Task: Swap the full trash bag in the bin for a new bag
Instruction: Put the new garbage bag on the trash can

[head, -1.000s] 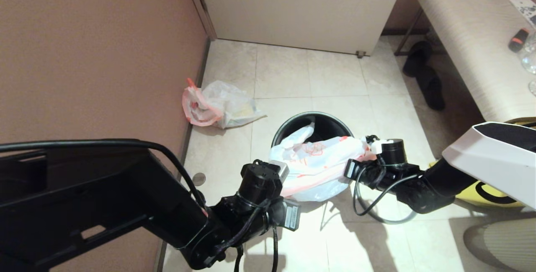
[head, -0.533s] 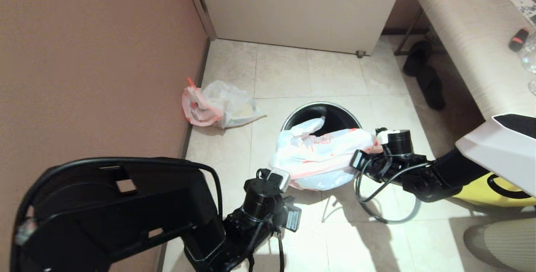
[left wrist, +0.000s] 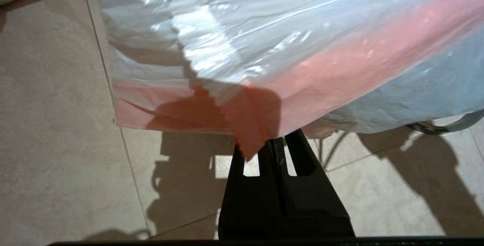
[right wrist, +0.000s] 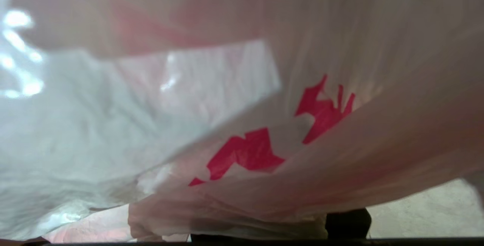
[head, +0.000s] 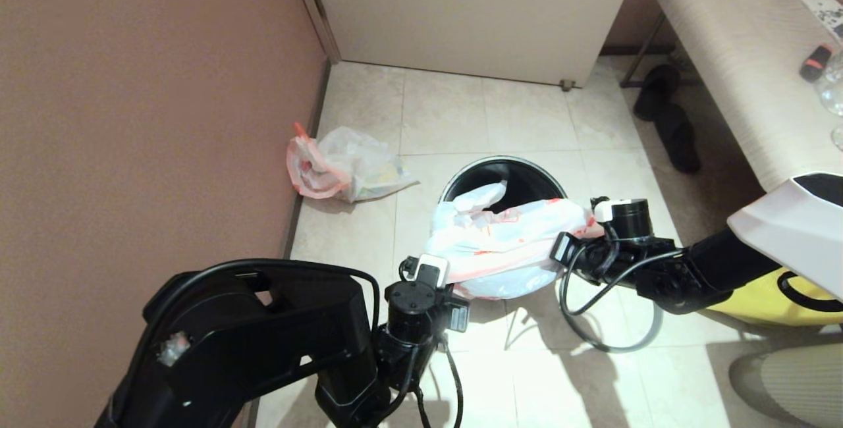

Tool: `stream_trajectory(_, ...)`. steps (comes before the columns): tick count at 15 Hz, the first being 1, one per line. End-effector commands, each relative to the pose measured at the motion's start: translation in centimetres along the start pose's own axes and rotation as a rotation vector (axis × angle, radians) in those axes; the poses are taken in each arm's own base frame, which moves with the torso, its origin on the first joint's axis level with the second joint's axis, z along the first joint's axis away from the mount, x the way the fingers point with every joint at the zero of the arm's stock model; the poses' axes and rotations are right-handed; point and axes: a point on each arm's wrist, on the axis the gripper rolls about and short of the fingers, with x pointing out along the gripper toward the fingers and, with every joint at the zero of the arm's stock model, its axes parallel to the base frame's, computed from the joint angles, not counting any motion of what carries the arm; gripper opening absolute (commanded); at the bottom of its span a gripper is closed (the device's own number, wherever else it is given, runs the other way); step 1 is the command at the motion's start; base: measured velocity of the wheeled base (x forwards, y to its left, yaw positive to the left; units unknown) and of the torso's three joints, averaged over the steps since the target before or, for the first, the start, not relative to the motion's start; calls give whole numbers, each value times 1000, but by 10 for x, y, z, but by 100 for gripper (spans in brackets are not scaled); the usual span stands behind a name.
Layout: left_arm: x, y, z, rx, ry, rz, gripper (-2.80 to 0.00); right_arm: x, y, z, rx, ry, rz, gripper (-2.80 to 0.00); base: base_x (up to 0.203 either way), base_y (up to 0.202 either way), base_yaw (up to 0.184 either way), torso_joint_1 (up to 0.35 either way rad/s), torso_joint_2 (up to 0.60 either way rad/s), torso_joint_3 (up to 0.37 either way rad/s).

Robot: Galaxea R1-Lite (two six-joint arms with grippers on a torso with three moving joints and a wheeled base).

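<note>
The new bag [head: 500,247], thin white plastic with pink-red edges and red print [right wrist: 245,151], hangs stretched between my two grippers over the near half of the bin [head: 520,181], a round black one. My left gripper [head: 431,271] is shut on the bag's pink edge [left wrist: 279,142]. At the bag's other end my right gripper [head: 581,234] grips it. There the plastic drapes over the jaws and only one dark finger [right wrist: 348,221] shows. The full trash bag [head: 346,168], lumpy with yellowish rubbish inside, lies on the floor by the left wall. The grey ring [head: 649,339] lies on the tiles under my right arm.
A brown wall [head: 132,85] runs close along the left. A pale door [head: 474,13] closes the far side. At the right stand a bench [head: 737,72] and black slippers [head: 665,118]. A yellow bag [head: 790,299] sits behind my right arm.
Both grippers have carried the stretched bag a little farther from me and to the right. The bin has shifted slightly the same way. My left arm's upper part has swung toward the middle.
</note>
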Motion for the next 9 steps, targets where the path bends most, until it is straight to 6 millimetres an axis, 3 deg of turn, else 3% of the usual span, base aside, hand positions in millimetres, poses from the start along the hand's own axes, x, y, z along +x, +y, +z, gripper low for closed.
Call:
stream_trajectory(1, 4, 4, -3, -2, -3, 16, -280, 0, 1, 0, 2, -1, 4, -280, 0, 0, 0, 0, 0, 0)
stream_trajectory(4, 15, 25, 0, 21, -17, 72, -280, 0, -1, -4, 0, 63, 19, -280, 0, 0, 0, 0, 0, 0)
stream_trajectory(7, 37, 69, 14, 34, -61, 169, -280, 1, -1, -10, -56, 82, 16, -280, 0, 0, 0, 0, 0, 0)
stream_trajectory(9, 37, 77, 22, 35, -63, 181, -280, 0, 4, -16, -79, 97, 22, -280, 0, 0, 0, 0, 0, 0)
